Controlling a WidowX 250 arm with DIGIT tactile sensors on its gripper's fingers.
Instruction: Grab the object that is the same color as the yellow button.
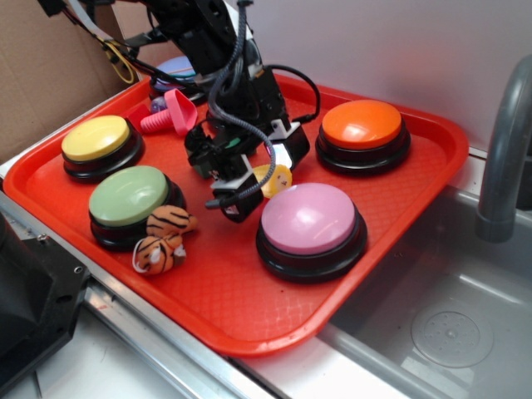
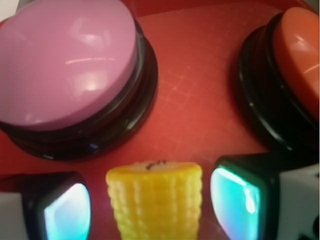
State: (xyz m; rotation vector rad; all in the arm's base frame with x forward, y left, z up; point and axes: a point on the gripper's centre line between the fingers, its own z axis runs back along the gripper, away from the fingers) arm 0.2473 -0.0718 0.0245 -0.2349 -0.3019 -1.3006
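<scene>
Corn cob (image 2: 155,200): seated between the pincer (image 2: 152,205) fingers, small gaps seen each side.
Pincer: apart, straddling cob, not clamped.
Tray (image 1: 249,291): red, cob resting on it.

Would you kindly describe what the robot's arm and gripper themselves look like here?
The arm is black, with black cables looping along it. The gripper has black fingers with white parts; in the wrist view the pads show glossy teal-green faces in black frames.

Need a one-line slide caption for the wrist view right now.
Toy corn cob sits between the open gripper fingers, pink button and orange button ahead on the red tray.
</scene>
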